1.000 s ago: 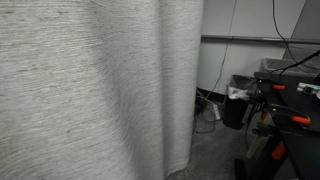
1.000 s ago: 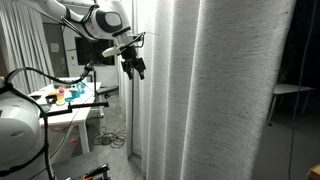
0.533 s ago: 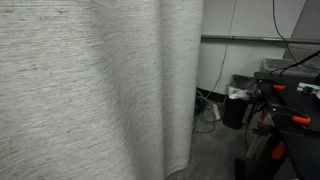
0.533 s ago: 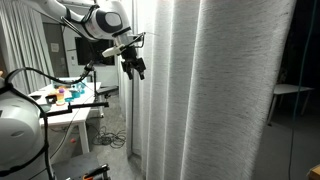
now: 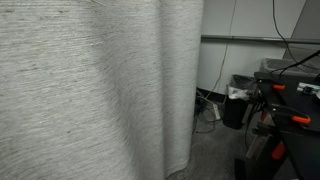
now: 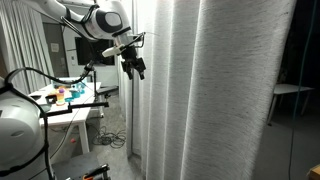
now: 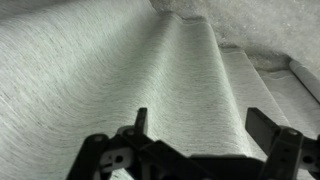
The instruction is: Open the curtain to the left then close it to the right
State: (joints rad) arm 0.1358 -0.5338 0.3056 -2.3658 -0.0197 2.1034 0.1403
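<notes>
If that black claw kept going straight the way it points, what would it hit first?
Most likely the big grey-beige woven fabric curtain: in the wrist view its folds fill everything ahead of the open claw. The gap is hard to judge.

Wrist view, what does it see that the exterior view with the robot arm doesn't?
Only the wrist view shows the curtain's bottom edge along the floor, seen past the open gripper. Only the exterior view shows the whole arm, a table behind it, and the curtain's tall folds. Both show the curtain and the gripper.
</notes>
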